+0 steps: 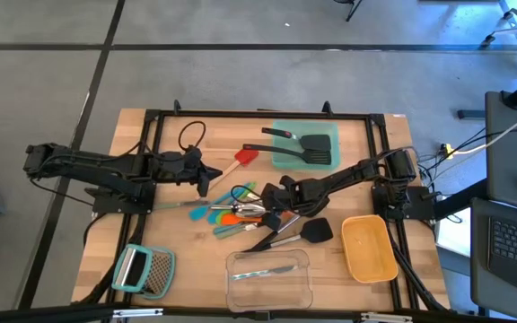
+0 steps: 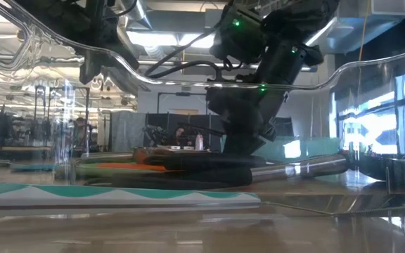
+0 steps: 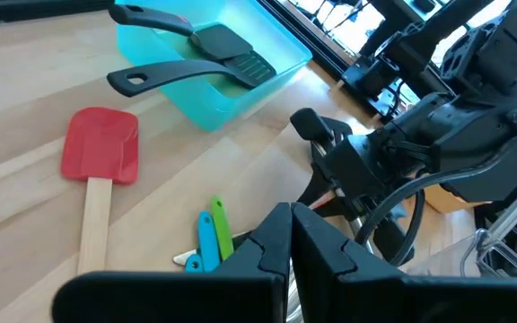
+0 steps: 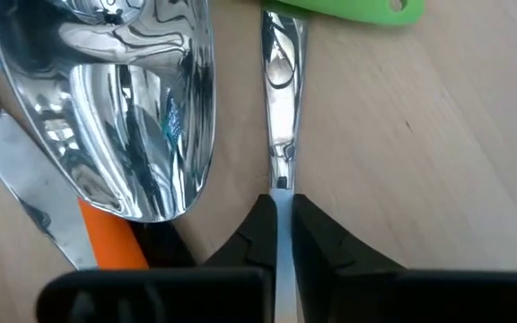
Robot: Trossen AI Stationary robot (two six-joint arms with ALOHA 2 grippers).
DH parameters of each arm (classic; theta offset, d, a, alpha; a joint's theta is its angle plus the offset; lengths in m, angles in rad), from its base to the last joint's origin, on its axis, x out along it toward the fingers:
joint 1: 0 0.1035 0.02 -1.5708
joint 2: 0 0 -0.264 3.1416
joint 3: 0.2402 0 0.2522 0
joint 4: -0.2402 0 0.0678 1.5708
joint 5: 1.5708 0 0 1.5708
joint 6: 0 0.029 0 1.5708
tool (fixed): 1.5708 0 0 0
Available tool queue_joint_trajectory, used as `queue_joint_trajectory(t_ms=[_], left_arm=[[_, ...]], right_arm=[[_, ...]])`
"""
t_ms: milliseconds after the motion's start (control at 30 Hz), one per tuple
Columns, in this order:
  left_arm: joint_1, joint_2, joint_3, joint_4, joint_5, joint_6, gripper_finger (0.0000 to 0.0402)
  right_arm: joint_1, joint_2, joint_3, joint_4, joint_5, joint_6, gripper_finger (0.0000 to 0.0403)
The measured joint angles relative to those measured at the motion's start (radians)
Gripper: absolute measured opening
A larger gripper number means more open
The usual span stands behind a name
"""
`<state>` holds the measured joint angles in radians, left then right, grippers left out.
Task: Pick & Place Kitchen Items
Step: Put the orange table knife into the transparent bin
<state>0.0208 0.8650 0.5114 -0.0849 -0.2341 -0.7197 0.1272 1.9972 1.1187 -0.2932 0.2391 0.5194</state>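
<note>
Low, R gripper [image 4: 278, 211] on steel handle [image 4: 279, 99]

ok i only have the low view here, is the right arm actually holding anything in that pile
observer: yes, the right gripper has its fingers pinched on a thin steel handle, right beside a big shiny spoon
operator: and the left one
observer: the left gripper is shut and empty, near the red spatula
operator: anything in the teal tub
observer: two black spatulas lie in the teal tub
</note>
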Motion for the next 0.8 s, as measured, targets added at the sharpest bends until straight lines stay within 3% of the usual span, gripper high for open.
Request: queue_joint_trajectory(t_ms=[333,567,800], left_arm=[[0.009,0.016,0.0,-0.001,0.022,-0.054,0.0004],[0.097,0.17,0.0,0.029,0.306,-0.128,0.0004],[0.224,0.423,0.0,0.358,0.502,-0.029,0.0014]], right_arm=[[-0.003,0.0,0.0,-0.06,0.109,0.001,0.0015],[-0.003,0.0,0.0,-0.064,0.112,0.001,0.0015],[-0.003,0.0,0.0,-0.066,0.112,-0.004,0.0015]])
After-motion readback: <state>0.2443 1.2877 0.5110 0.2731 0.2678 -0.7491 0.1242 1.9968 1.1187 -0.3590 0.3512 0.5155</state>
